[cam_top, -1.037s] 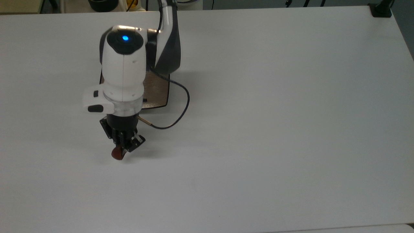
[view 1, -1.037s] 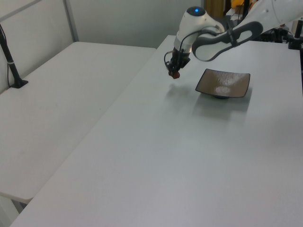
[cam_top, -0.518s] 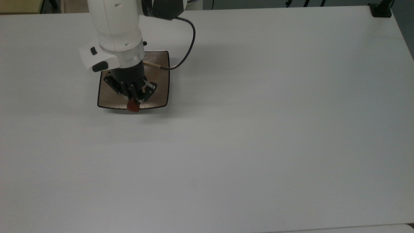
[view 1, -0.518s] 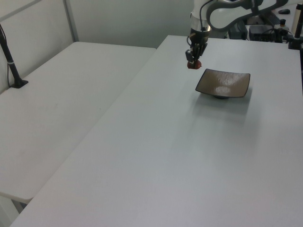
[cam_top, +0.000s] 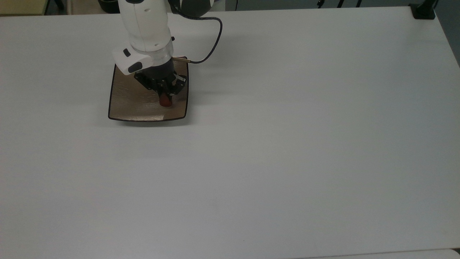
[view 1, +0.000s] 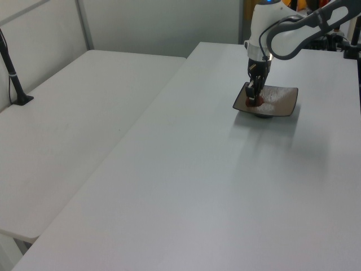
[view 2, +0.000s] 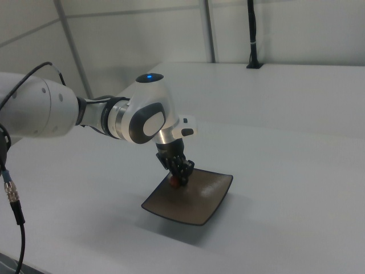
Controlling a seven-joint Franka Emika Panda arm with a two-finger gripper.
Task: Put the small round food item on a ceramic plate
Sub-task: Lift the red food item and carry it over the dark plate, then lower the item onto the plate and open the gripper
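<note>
The square beige-brown ceramic plate [cam_top: 133,104] with a thin dark rim lies on the white table, also in the left view [view 1: 282,101] and the right view [view 2: 199,200]. My gripper [cam_top: 166,97] hangs low over the plate's right half in the top view, shut on the small dark reddish-brown food item [cam_top: 165,101]. In the left view the gripper [view 1: 254,99] holds the item [view 1: 253,103] close to the plate's surface near its left side. In the right view the gripper [view 2: 178,178] and the item [view 2: 172,182] sit over the plate's far left part. Whether the item touches the plate I cannot tell.
A dark cable [cam_top: 212,39] loops from the wrist over the table beside the plate. The white table [cam_top: 287,144] stretches wide to the top view's right and front. A black clamp [cam_top: 424,10] stands at its far right corner. A second table [view 1: 67,130] lies at the left view's left.
The gripper carried the food item from the bare table in front of the plate, over the plate's front edge, and on to above the plate's right half.
</note>
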